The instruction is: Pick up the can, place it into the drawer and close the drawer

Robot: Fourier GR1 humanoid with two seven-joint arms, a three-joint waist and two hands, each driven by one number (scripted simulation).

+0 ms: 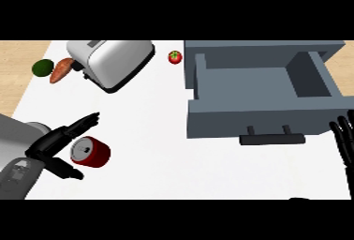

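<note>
**Head view: grasp of the can about to begin**

At eight o'clock on the bench (159, 164), the left robot hand (50, 143) is released, fingers and thumb either side of the red can (90, 151). The right robot hand (343, 140) rests released at four o'clock. The next move probably calls for closing on the can, then carrying it to the open drawer (262, 112) at two o'clock.

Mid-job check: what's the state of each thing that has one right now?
Drawer: pulled open, nothing visible inside.
Can: on the counter, outside the drawer.
Left hand: open, fingers and thumb on either side of the can, not closed on it.
Right hand: open, resting at the view's right edge.
</note>
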